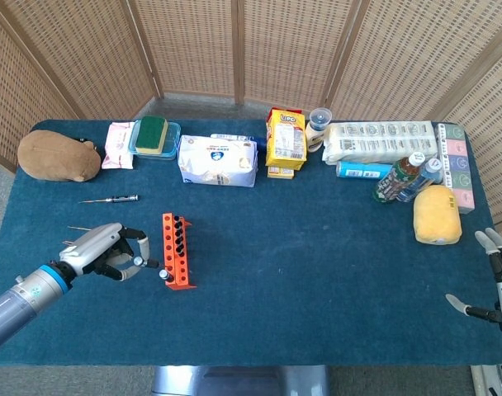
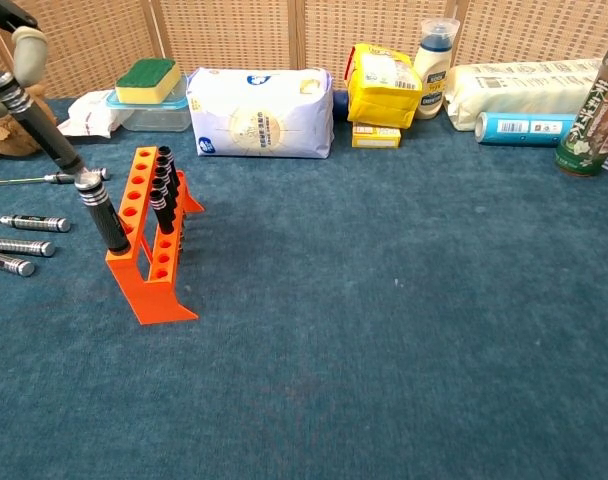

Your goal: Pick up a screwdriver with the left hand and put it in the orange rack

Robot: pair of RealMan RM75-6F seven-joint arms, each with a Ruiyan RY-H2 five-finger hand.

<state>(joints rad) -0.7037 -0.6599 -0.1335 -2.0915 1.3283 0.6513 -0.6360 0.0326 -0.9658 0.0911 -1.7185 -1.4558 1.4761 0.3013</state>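
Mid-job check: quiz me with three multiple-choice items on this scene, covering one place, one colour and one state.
1. In the head view, the orange rack stands:
A. on the white pack
B. just right of the left hand
C. at the table's right edge

2. The top of the sponge at the back left is:
A. green
B. red
C. white

3. The left hand:
A. lies flat and empty
B. grips the sponge
C. holds a screwdriver

Key:
1 B, the rack sits right beside the fingers.
2 A, there is a green face over a yellow body.
3 C, the chest view shows the dark handle angled down toward the rack.
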